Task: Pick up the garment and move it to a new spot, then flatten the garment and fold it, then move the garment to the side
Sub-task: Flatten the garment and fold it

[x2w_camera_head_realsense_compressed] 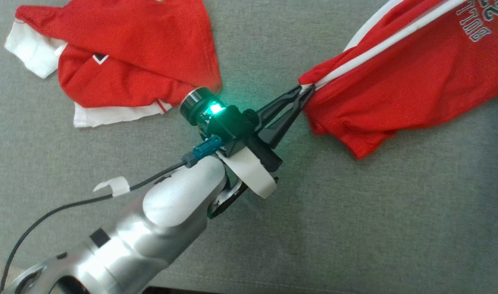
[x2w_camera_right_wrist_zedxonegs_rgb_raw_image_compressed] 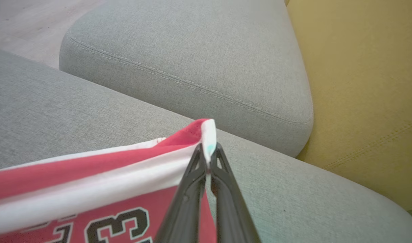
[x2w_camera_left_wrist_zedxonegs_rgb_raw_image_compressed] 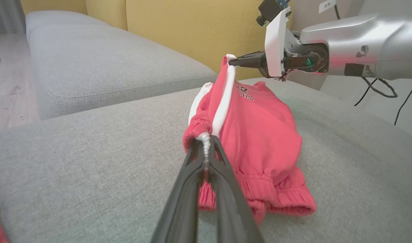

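Observation:
The garment (x2w_camera_head_realsense_compressed: 400,77) is red with a white stripe and black-and-white lettering, and it stretches over the grey sofa seat at the right of the head view. My left gripper (x2w_camera_head_realsense_compressed: 307,90) is shut on its bunched near corner at the stripe's end. In the left wrist view the left gripper (x2w_camera_left_wrist_zedxonegs_rgb_raw_image_compressed: 206,141) pinches the white trim of the garment (x2w_camera_left_wrist_zedxonegs_rgb_raw_image_compressed: 263,135), which hangs bunched between both grippers. My right gripper (x2w_camera_left_wrist_zedxonegs_rgb_raw_image_compressed: 230,61) holds the far corner up, above the seat. In the right wrist view the right gripper (x2w_camera_right_wrist_zedxonegs_rgb_raw_image_compressed: 208,150) is shut on the white-edged corner of the garment (x2w_camera_right_wrist_zedxonegs_rgb_raw_image_compressed: 91,189).
A second red and white garment (x2w_camera_head_realsense_compressed: 122,61) lies crumpled at the upper left of the grey seat cushion (x2w_camera_head_realsense_compressed: 355,228). A neighbouring grey cushion (x2w_camera_left_wrist_zedxonegs_rgb_raw_image_compressed: 108,64) and a yellow backrest (x2w_camera_left_wrist_zedxonegs_rgb_raw_image_compressed: 192,27) lie beyond. Floor (x2w_camera_left_wrist_zedxonegs_rgb_raw_image_compressed: 6,84) shows past the cushions.

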Motion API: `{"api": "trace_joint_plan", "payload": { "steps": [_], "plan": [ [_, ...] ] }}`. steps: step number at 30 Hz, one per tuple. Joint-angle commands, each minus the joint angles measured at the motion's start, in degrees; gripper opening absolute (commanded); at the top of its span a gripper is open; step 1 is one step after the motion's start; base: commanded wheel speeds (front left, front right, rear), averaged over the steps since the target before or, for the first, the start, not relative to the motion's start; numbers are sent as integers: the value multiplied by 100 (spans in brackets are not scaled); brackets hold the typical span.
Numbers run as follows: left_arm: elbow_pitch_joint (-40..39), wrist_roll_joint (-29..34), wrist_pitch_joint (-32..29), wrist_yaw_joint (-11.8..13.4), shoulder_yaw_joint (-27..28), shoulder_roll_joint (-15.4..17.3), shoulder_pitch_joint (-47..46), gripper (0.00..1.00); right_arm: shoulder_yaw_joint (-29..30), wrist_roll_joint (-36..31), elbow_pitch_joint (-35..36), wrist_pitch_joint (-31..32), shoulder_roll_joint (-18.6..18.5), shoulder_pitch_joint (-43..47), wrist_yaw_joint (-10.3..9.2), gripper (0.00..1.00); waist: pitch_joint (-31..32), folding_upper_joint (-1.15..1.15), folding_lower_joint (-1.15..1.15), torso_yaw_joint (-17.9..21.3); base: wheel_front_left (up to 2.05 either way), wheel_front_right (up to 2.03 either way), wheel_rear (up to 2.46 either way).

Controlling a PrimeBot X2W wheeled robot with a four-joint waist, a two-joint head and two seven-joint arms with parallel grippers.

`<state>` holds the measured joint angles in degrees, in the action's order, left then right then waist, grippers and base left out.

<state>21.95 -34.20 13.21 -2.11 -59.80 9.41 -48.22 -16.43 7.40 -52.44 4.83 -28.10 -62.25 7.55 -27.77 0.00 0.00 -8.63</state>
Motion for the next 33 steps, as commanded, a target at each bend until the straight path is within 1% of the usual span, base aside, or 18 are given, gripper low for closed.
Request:
{"api": "trace_joint_plan", "payload": {
  "steps": [1,7,8,9,11,12,13,14,18,21,22,27,28,30,33],
  "plan": [
    [-66,53,57,-55,109,26,-207,0,-32,-69,-20,-110,-48,-217,-6,0,-125,0,0,-97,0,0,0],
    [72,107,87,-135,63,-44,-352,0,-62,-194,-475,-256,26,-549,-6,0,-303,0,0,-184,0,0,0],
    [95,109,91,-143,61,-54,-365,0,-62,-211,-537,-294,40,-598,-6,46,-321,0,0,-192,0,0,0],
    [115,110,97,-151,60,-64,-375,0,-51,-227,-599,-337,57,-645,-6,100,-334,0,0,-198,0,0,0],
    [179,101,92,-158,50,-76,-381,0,-10,-239,-737,-396,101,-727,-6,100,-346,0,0,-200,0,0,0],
    [212,89,82,-155,48,-84,-382,37,7,-257,-793,-443,118,-766,-6,100,-347,0,0,-203,0,0,0],
    [239,95,85,-138,51,-89,-390,80,21,-276,-854,-483,137,-799,-6,100,-341,0,0,-201,0,0,0],
    [302,101,91,-102,57,-86,-379,100,49,-317,-985,-563,175,-827,-6,100,-282,0,0,-182,0,0,0],
    [428,113,103,56,105,-50,-321,100,243,-259,-1239,-804,244,-781,-6,100,-35,0,0,-126,0,0,0],
    [449,83,120,194,203,-32,-263,100,387,-72,-1356,-1057,371,-649,-6,100,225,0,0,-42,0,0,0],
    [449,83,120,194,203,-32,-263,100,387,-72,-1356,-1057,371,-649,-6,100,225,0,0,-42,0,0,0],
    [400,24,153,463,486,176,-66,100,465,269,-1303,-1611,645,-354,-6,100,750,0,0,239,0,0,0],
    [375,15,159,546,577,228,-19,100,476,369,-1247,-1700,708,-283,-6,100,848,0,0,294,0,0,0],
    [347,36,169,821,796,359,115,100,490,632,-1056,-1843,892,-76,-6,100,1078,0,0,422,0,0,0],
    [105,-85,175,1162,1295,498,470,100,430,1021,-556,-1947,1119,345,-6,100,1359,0,0,649,0,0,0]
  ]
}}
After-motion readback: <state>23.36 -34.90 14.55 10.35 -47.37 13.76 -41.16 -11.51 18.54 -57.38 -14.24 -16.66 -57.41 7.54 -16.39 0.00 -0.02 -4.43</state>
